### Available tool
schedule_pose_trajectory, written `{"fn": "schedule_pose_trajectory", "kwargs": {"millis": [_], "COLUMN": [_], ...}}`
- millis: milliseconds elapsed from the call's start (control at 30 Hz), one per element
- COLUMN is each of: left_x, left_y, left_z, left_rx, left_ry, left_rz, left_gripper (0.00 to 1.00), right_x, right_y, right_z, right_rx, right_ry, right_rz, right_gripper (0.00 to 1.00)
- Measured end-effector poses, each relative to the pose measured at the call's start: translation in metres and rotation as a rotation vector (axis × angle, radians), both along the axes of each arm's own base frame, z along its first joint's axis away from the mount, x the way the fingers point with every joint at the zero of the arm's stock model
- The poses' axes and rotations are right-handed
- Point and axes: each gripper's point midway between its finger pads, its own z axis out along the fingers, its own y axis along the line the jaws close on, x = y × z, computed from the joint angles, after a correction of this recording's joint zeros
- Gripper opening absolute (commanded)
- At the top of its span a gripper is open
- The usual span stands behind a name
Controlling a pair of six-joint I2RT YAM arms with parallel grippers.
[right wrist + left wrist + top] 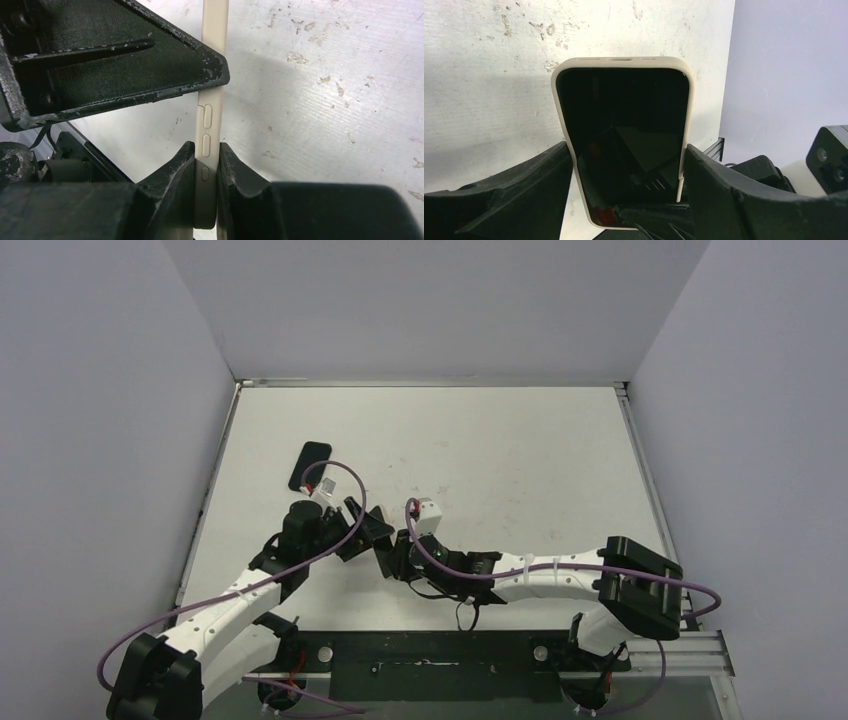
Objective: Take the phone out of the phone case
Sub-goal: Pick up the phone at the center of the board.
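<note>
A beige phone case with a glossy black phone face filling it is held in the air between both grippers. My left gripper is shut on the case's two long edges, one finger on each side. My right gripper is shut on the case's side edge, pinching front and back just below the side buttons. In the top view the two grippers, left and right, meet near the table's middle, slightly to the left; the case is mostly hidden between them.
A flat black phone-shaped object lies on the white table behind the left gripper, near the left wall. Grey walls enclose the table on three sides. A purple cable loops over the left wrist.
</note>
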Motion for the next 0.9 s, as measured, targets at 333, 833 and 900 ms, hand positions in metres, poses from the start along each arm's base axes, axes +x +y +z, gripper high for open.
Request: {"fn": "schedule_pose_trajectory", "kwargs": {"millis": [333,833,900], "left_x": [-0.01,0.011,0.011], "left_y": [0.011,0.06,0.061], "left_z": [0.029,0.094,0.093], "left_rx": [0.032,0.541,0.591], "left_ry": [-0.158,-0.499,-0.522], "left_rz": [-0.021,-0.092,-0.137], "left_gripper": [0.94,0.97,0.97], "right_x": [-0.01,-0.01,-0.009], "right_y": [0.002,-0.069,-0.08], "right_z": [0.027,0.078,0.078], "right_rx": [0.041,0.004,-0.01], "right_ry": [-0.047,-0.151,-0.158], "right_rz": [0.066,0.003,-0.011], "right_gripper": [0.0,0.0,0.0]}}
